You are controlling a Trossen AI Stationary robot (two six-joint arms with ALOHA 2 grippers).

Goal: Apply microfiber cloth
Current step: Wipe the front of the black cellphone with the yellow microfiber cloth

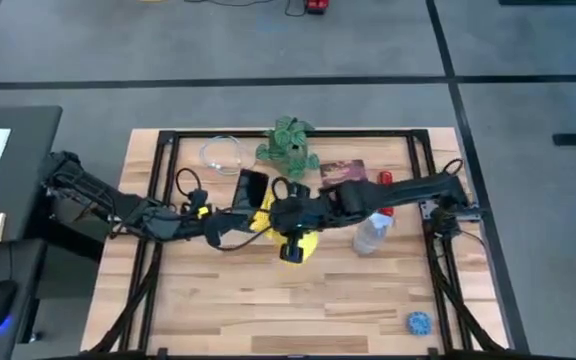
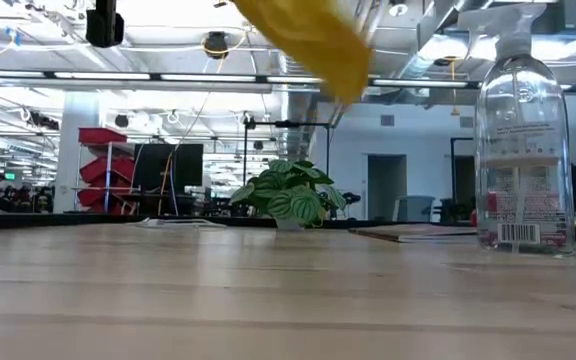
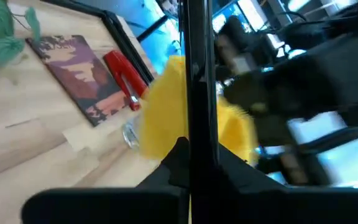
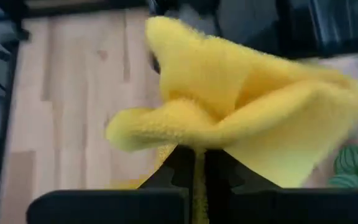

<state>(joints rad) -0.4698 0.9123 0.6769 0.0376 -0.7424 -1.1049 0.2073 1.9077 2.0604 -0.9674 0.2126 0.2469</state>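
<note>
The yellow microfiber cloth (image 1: 300,246) hangs bunched over the table's middle, and the low view shows it (image 2: 308,40) well clear of the wood. My right gripper (image 1: 290,216) reaches in from the right and is shut on it. Just left of it, my left gripper (image 1: 232,218) is shut on a black phone (image 1: 251,187). In the left wrist view the phone (image 3: 197,74) appears edge-on as a thin dark bar, with the cloth (image 3: 166,112) right behind it. My left gripper pinches the phone by its end nearest the fingers (image 3: 194,146), one finger on each flat face. The phone runs straight out from the fingers. It does not show on the wood in the low view. My right gripper pinches a gathered fold of the cloth (image 4: 197,146) between its two fingers, several layers together. The cloth billows out beyond the fingers in loose folds (image 4: 260,106), slack and lifted off the table.
A clear bottle (image 1: 373,232) stands just right of the cloth. At the back are a green plant (image 1: 288,145), a coiled white cable (image 1: 223,153), a book (image 1: 340,170) and a red object (image 1: 385,180). A small blue ball (image 1: 419,322) lies at the near right.
</note>
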